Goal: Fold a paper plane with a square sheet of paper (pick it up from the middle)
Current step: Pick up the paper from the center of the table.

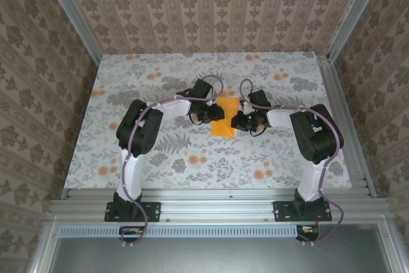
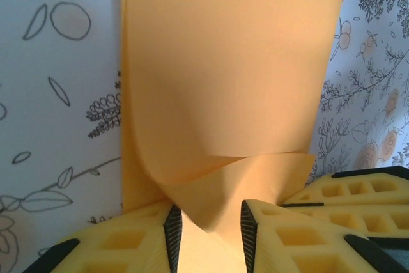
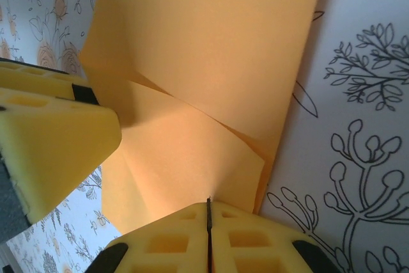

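Note:
The square sheet of paper (image 1: 225, 126) is bright orange and lies partly folded at the middle of the table, between both grippers. In the left wrist view a curled flap of the sheet (image 2: 223, 81) dips into the gap of my left gripper (image 2: 209, 212). Its black pads stand apart on either side of the flap, not pressed on it. In the right wrist view my right gripper (image 3: 208, 201) is shut, and its tips pinch the near edge of the sheet (image 3: 211, 49). Creases fan out from that pinch. A left finger (image 3: 51, 151) sits close at the left.
The table cloth (image 1: 160, 158) is pale with grey leaves and small orange flowers. Aluminium rails (image 1: 345, 126) run along the right and near edges. Patterned walls (image 1: 211, 4) close in the back and both sides.

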{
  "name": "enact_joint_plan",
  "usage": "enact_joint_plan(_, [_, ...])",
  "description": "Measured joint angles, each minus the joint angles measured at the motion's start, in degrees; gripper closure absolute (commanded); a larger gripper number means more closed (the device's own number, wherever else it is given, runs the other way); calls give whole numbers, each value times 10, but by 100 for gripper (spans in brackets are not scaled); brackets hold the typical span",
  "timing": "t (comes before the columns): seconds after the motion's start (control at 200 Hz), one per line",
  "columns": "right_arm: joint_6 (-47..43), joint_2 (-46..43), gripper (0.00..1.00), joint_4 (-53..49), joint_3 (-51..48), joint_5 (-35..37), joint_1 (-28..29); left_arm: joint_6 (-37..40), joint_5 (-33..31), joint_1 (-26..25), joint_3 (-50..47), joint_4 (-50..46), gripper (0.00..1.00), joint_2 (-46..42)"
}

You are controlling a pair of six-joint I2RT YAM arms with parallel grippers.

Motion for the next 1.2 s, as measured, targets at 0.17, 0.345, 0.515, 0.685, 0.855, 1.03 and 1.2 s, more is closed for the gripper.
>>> enact_joint_plan(0.17, [0,-3,90,8,-5,-1,0,-10,-2,0,0,4,81,2])
enact_joint_plan(0.345, [0,-6,89,5,-5,1,0,-16,-2,0,0,7,81,2])
enact_joint_plan(0.515, [0,-9,89,1,-5,2,0,-21,4,1,0,8,92,2])
enact_joint_plan(0.685, [0,-35,82,-9,-9,5,0,-24,17,5,0,14,99,2])
enact_joint_plan(0.855, [4,-73,69,-6,-23,5,-3,-29,34,11,0,15,100,1])
enact_joint_plan(1.03, [39,-115,52,19,-65,-10,-20,-42,51,15,0,16,100,-16])
enact_joint_plan(1.2, [91,-139,44,62,-104,-30,-37,-61,72,17,0,34,100,-52])
